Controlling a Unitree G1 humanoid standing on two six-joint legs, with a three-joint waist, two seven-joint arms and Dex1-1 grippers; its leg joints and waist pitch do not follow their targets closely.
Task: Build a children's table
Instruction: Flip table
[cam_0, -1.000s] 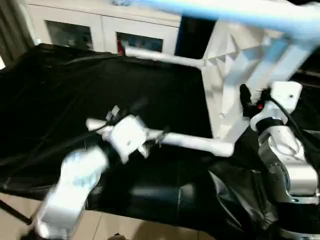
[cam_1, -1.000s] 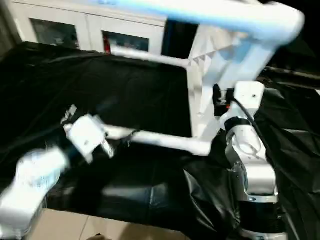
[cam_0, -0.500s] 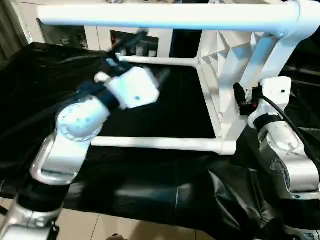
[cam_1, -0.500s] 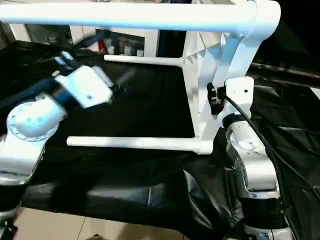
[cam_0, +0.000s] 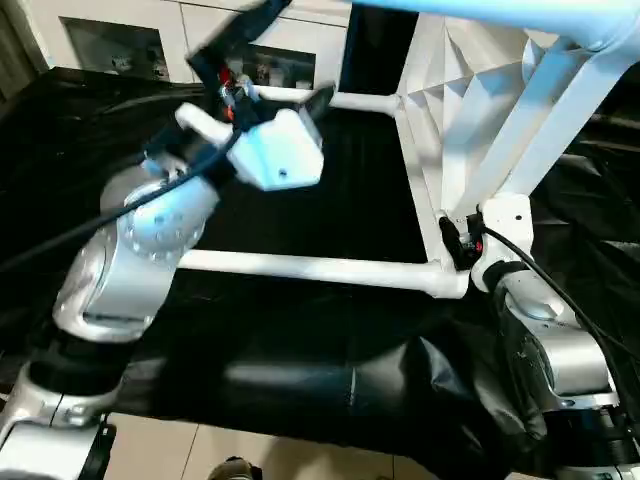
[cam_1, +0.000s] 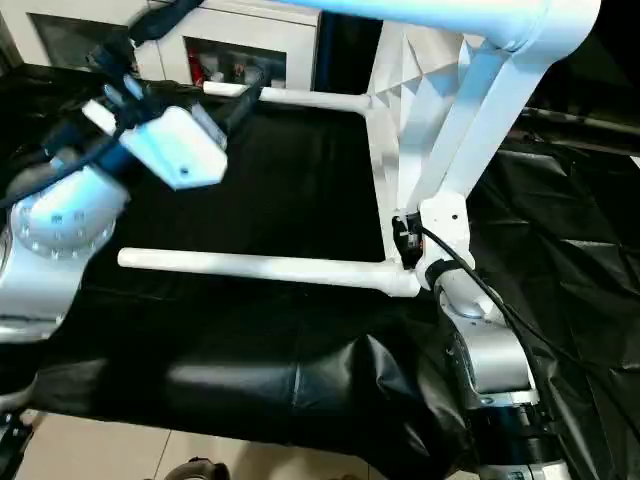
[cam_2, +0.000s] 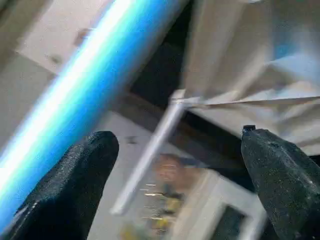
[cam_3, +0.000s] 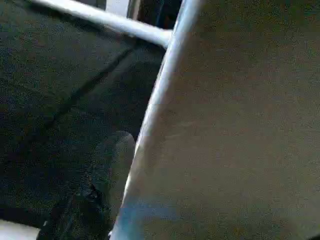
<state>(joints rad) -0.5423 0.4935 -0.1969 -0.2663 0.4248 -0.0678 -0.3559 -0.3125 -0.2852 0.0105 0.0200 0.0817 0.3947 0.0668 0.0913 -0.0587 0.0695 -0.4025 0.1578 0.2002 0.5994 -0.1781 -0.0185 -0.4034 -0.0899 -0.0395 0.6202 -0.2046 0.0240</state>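
The children's table lies on its side on black cloth. Its white ribbed tabletop (cam_0: 440, 150) stands upright. One leg (cam_0: 310, 268) lies low along the cloth, a second (cam_0: 360, 101) reaches out farther back, and an upper leg (cam_0: 500, 15) crosses overhead. My left gripper (cam_0: 280, 60) is raised just under that upper leg, open, with nothing between its black fingertips (cam_2: 75, 185). My right gripper (cam_0: 460, 240) sits against the tabletop's edge, just above the lower corner socket. In the right wrist view the tabletop (cam_3: 240, 125) is very close.
A white glass-door cabinet (cam_0: 110, 40) stands behind the work surface. Black cloth (cam_0: 300, 350) covers the surface and hangs in folds over its near edge. Beige floor (cam_0: 200, 450) shows below.
My left arm has swung up from the low leg to just under the upper leg. My right gripper has moved down the tabletop's edge toward the lower corner. The camera also shifted.
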